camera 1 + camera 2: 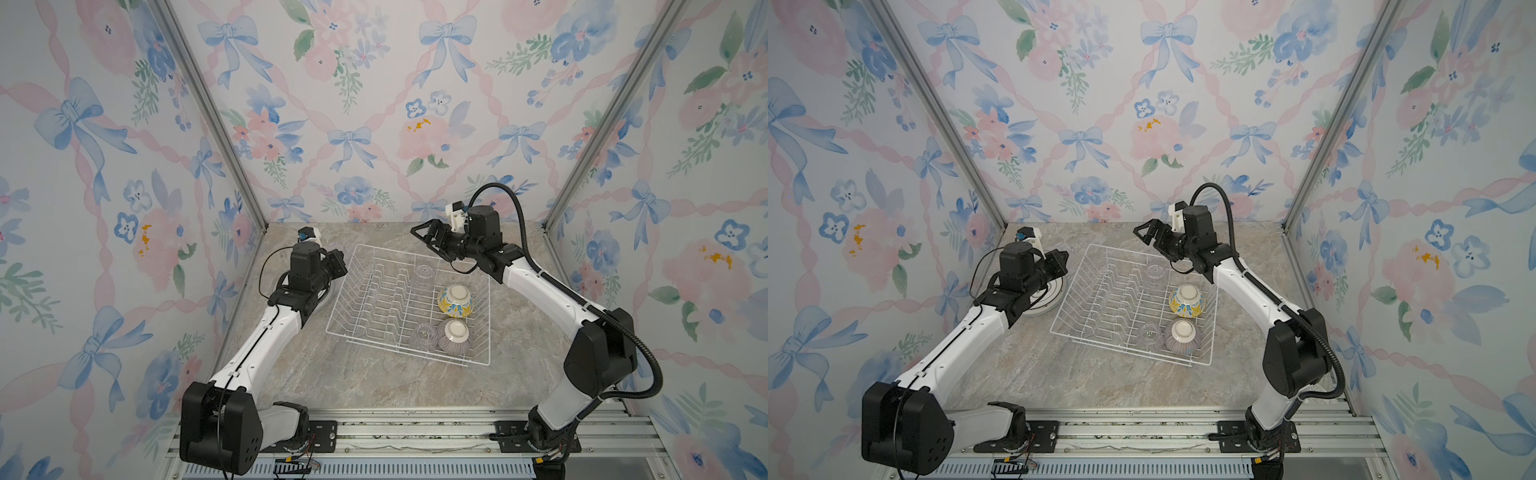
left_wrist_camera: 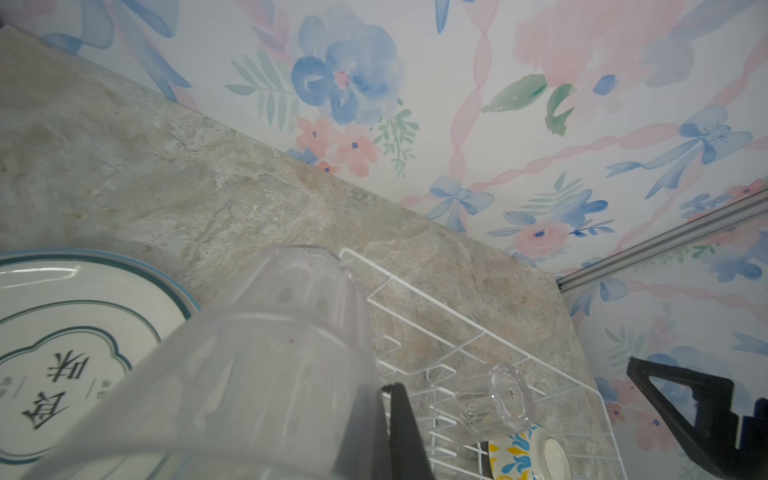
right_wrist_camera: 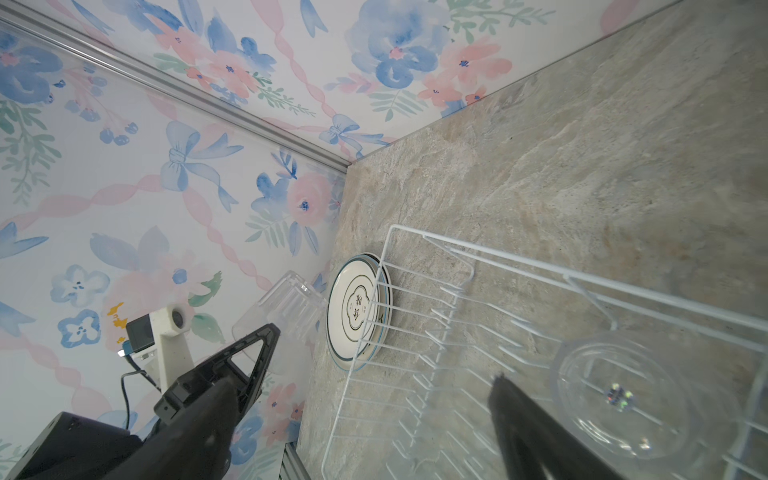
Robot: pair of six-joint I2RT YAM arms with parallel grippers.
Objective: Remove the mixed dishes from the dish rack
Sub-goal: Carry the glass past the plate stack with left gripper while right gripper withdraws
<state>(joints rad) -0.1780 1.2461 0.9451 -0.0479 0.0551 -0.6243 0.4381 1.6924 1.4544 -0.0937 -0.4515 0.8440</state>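
On the stone table, your scene reads like this:
Rack: you see the white wire dish rack [image 1: 382, 299] in the middle of the table [image 1: 374, 386], set at a slant between your two arms.
Plates: the stacked white plates [image 1: 1050, 295] with dark rim bands lie flat on the table just beside the rack's left side, partly hidden under your left arm in both top views.
Left claw: your left gripper [image 2: 386, 419] is clamped on a clear glass [image 2: 249, 365], which it holds tilted above the plates and beside the rack's left edge; the right wrist view shows that same glass [image 3: 291, 311] lifted off the table.
Right claw: your right gripper [image 1: 428, 241] stands wide and holds nothing, hanging over the far right corner of the rack.
Far glass: a second clear glass [image 1: 424, 272] sits upside down in the rack's far right part, below your right gripper.
Floral bowl: the yellow-blue bowl [image 1: 455, 301] sits upside down in the rack, nearer you than that glass.
Striped bowl: the grey-striped bowl [image 1: 454, 336] sits upside down in the near right corner.
Near glass: a third clear glass [image 1: 424, 336] stands just left of the striped bowl; you cannot tell if they touch.
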